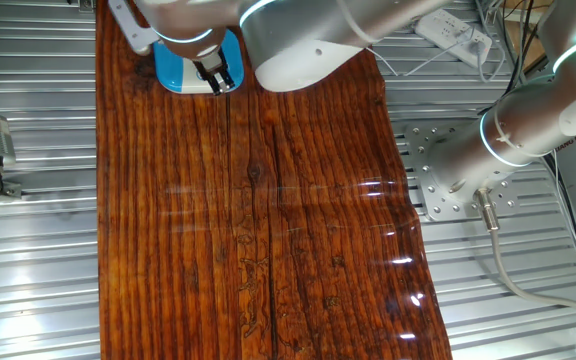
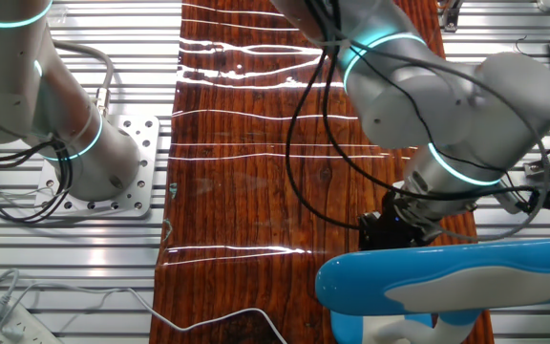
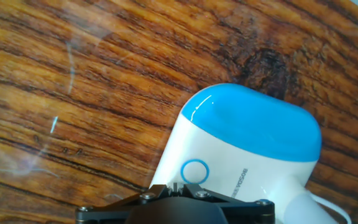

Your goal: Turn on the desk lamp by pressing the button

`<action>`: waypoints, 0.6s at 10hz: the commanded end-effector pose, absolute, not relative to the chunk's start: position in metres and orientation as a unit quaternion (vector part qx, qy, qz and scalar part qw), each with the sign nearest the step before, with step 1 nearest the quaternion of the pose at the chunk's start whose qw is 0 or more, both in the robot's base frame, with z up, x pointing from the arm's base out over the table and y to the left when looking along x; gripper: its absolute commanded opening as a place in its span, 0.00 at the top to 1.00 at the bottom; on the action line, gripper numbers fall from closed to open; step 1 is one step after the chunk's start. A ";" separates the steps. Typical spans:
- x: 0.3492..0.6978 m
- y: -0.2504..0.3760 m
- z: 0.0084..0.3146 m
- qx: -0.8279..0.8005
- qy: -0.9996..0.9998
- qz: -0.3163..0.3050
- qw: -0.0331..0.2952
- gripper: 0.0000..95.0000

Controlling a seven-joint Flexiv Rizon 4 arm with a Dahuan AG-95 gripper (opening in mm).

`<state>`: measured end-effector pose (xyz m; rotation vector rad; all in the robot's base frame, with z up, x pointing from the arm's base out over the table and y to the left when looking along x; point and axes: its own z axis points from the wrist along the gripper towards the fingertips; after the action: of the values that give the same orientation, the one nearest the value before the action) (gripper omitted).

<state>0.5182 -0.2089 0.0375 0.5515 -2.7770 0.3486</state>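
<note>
The desk lamp's base (image 3: 253, 143) fills the lower right of the hand view, blue on top with a white face. The button (image 3: 195, 171) is a small blue-outlined circle on that white face. My gripper (image 3: 179, 185) shows at the bottom edge, its dark fingertips meeting each other just below and left of the button. In one fixed view the gripper (image 1: 218, 82) hangs over the near right corner of the lamp base (image 1: 176, 68) at the far end of the board. The lamp's blue and white head (image 2: 466, 277) looms in the foreground of the other fixed view and partly hides the gripper (image 2: 397, 229).
The lamp stands on a dark wooden board (image 1: 268, 220) laid over a ribbed metal table. The arm's mounting plate (image 1: 438, 170) sits beside the board. A white power strip (image 1: 455, 35) with cables lies off the board at the back.
</note>
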 end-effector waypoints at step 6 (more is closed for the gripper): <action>0.517 -0.221 0.002 0.202 -0.959 0.123 0.154 1.00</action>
<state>0.5248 -0.2103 0.0378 0.5551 -2.7455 0.3385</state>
